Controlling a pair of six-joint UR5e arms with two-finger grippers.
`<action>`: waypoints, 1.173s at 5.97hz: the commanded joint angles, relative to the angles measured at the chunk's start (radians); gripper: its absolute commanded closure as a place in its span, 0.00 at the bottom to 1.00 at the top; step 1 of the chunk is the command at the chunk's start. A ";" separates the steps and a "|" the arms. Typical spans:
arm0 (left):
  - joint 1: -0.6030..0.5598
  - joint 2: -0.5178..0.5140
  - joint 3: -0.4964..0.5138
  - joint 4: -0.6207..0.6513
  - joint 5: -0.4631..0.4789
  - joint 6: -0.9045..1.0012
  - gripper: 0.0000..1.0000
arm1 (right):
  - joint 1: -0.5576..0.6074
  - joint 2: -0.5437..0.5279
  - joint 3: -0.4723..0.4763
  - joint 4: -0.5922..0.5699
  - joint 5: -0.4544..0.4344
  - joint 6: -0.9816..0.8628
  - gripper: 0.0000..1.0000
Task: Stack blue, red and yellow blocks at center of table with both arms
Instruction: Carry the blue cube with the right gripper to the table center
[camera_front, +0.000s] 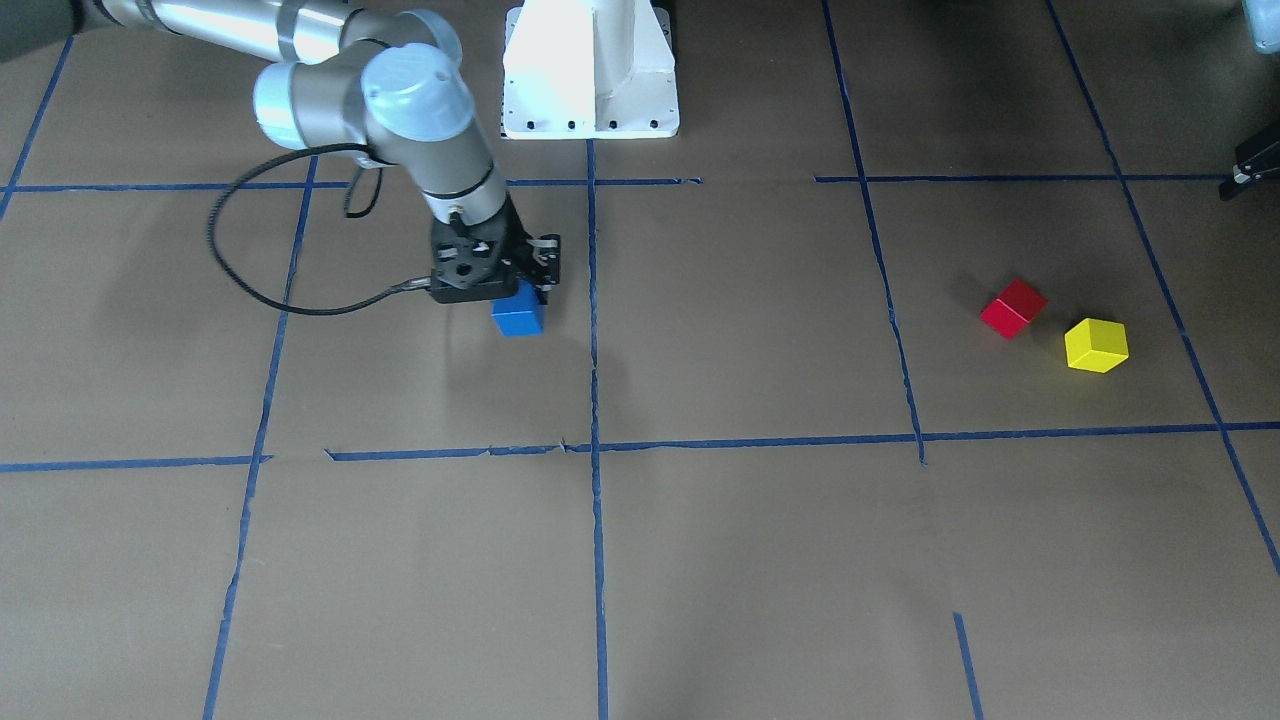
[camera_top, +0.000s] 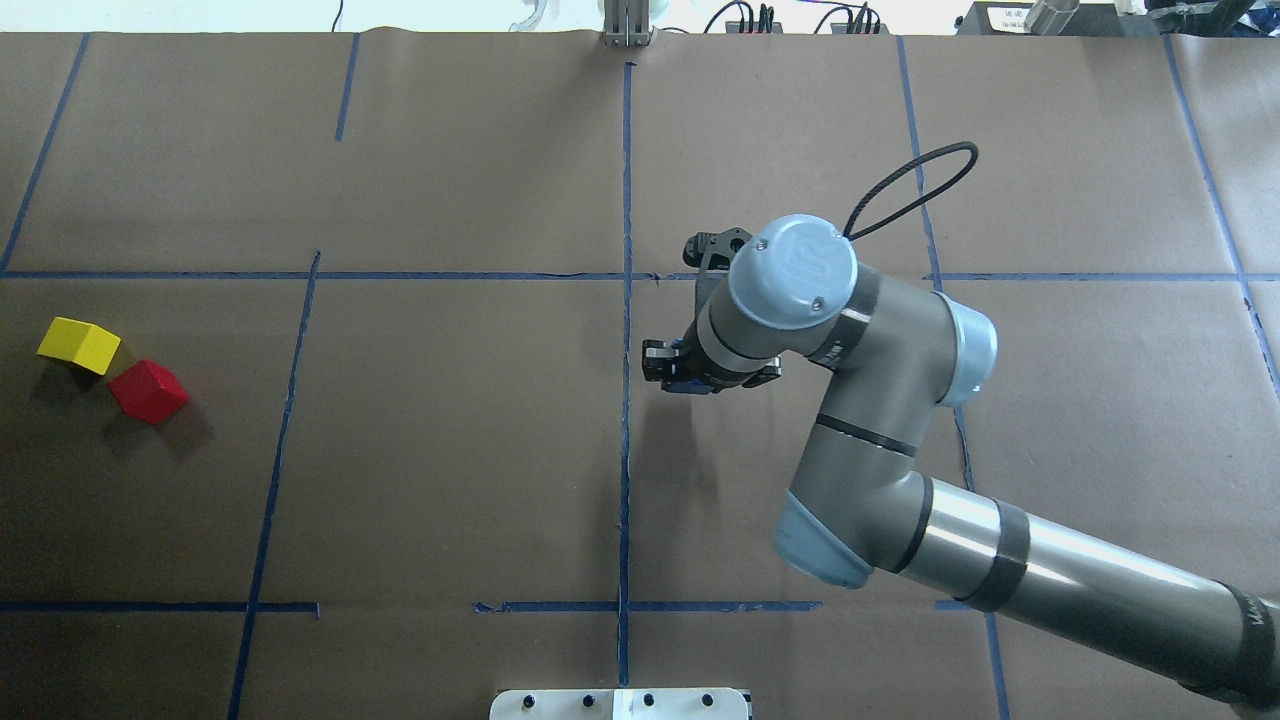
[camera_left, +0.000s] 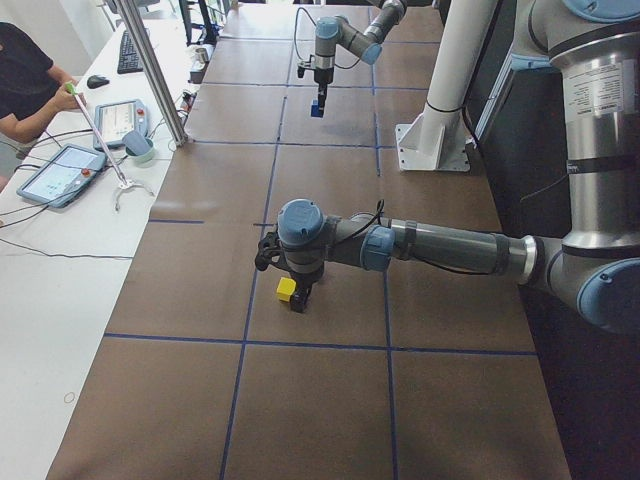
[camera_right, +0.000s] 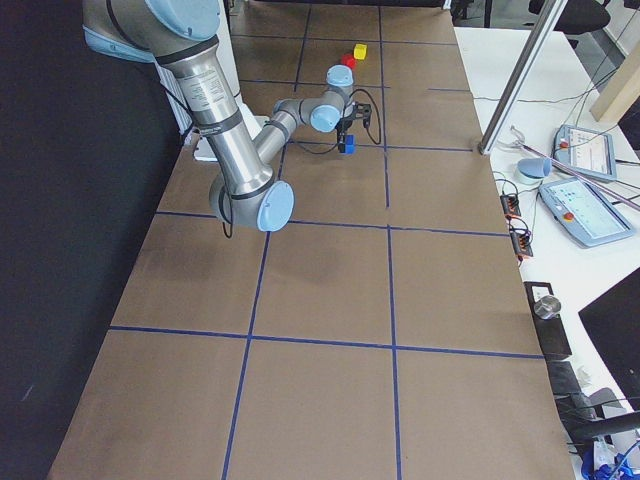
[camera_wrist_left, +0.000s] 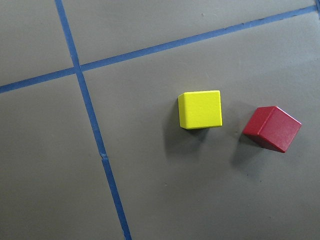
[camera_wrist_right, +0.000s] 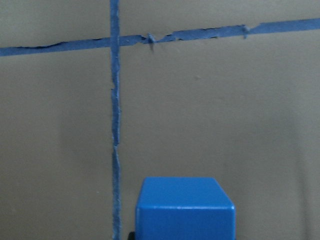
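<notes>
My right arm (camera_top: 880, 420) reaches down over the brown paper-covered bench (camera_front: 750, 560). The right jaws are shut tight on the small, smooth, shiny blue cube block (camera_front: 518, 318). The jaws pinch its top part and the rest of it sticks out below them. It has sharp edges and flat sides, and I see a thin bright line of light along its top edge in the right wrist view. It is just beside one of the long blue tape lines (camera_front: 596, 560), and a crossing of two lines lies in front of the jaws. The block does not touch the bench.

The small, smooth yellow cube block (camera_wrist_left: 200, 109) and the small, smooth red cube block (camera_wrist_left: 271, 128) are well apart from the right jaws, far over on my left side. They sit flat on the bench, near each other with a gap between. The red one is turned a different way from the yellow one.

My left arm (camera_left: 440, 245) is up above those two. The left jaws are wide open.
</notes>
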 joint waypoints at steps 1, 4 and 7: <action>0.000 0.000 -0.002 0.000 -0.001 0.000 0.00 | -0.016 0.102 -0.113 -0.005 -0.011 0.037 1.00; -0.001 0.000 -0.005 0.001 -0.032 -0.002 0.00 | -0.046 0.155 -0.200 -0.006 -0.011 0.037 0.97; -0.001 0.000 -0.005 0.002 -0.032 -0.002 0.00 | -0.094 0.164 -0.226 -0.017 -0.096 0.015 0.00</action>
